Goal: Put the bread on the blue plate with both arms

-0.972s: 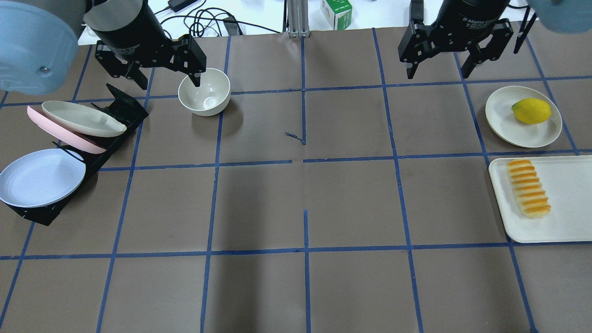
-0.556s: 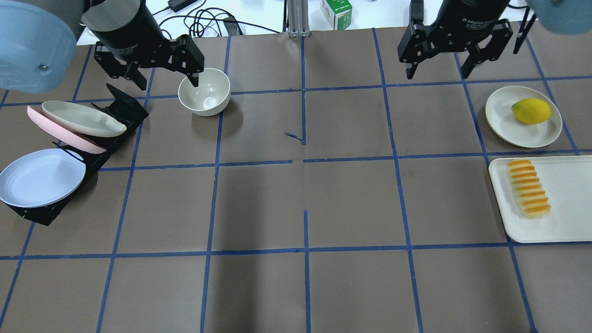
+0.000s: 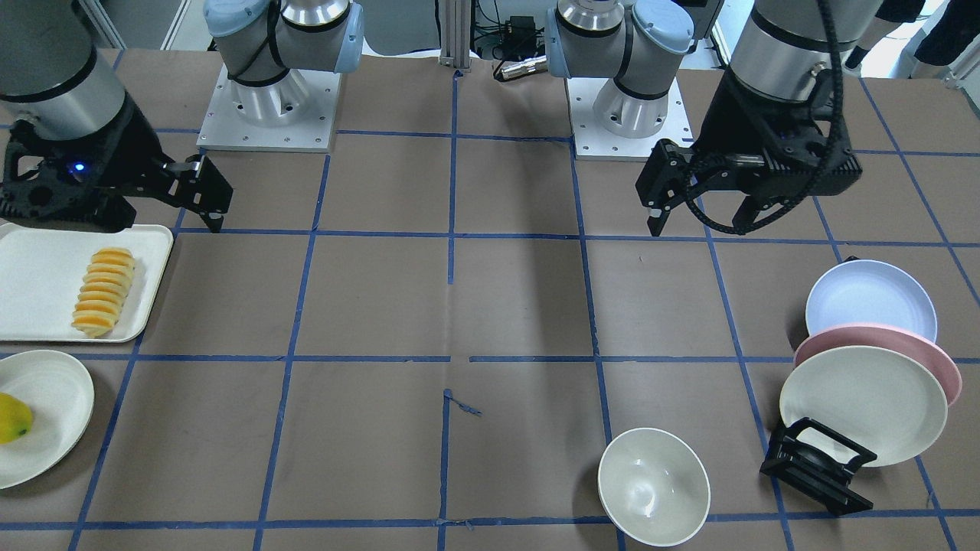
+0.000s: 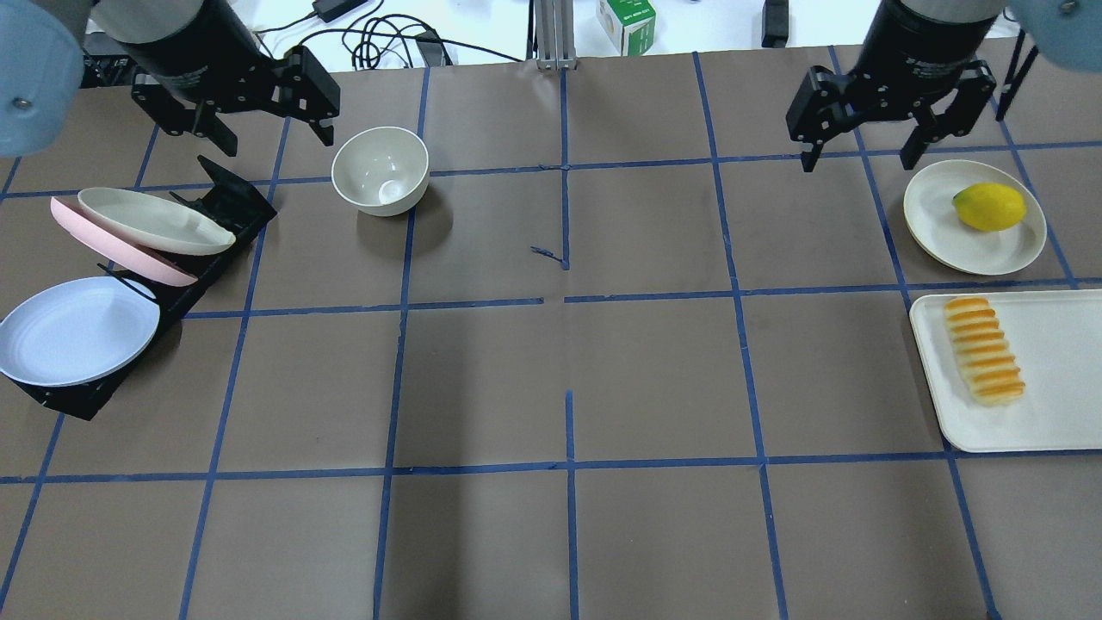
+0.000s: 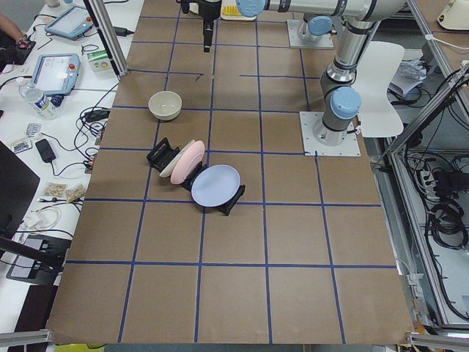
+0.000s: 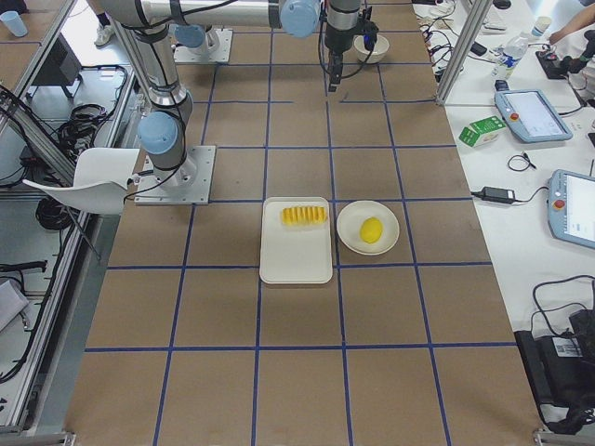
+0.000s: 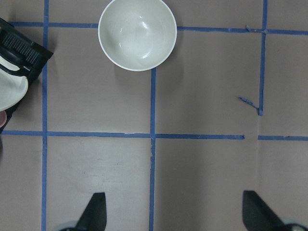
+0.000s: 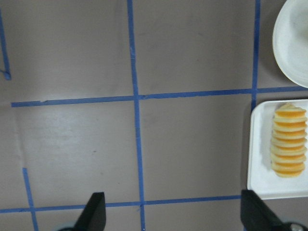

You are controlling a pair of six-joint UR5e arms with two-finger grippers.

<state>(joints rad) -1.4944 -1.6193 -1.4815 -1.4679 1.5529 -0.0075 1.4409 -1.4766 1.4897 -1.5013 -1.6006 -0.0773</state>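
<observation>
**Both grippers swing outward, nothing picked up yet**

Since a second ago the left gripper point(image 4: 277, 138) has slid left, clear of the cream-white round bowl point(image 4: 380, 170) it overlapped, and the right gripper point(image 4: 857, 157) has shifted right toward the table's right edge. Both hang above the far side of the table with jaws spread wide and empty.

The ridged pale-yellow bread loaf with orange tops point(image 4: 984, 350) lies flat on the white rectangular tray point(image 4: 1059, 413) at the right edge, nearer the robot than the right gripper. The pale blue round plate point(image 4: 73, 331) leans tilted in the robot-side slot of the black wire rack point(image 4: 232, 202) at the left edge, well apart from the bread.

This looks like the opening approach, each arm heading for its own item. Next, the right gripper likely needs to come back over the tray and line its jaws across the loaf's narrow width. The left must reach the plate's raised rim and lift it out of the rack without dragging its neighbours.
</observation>
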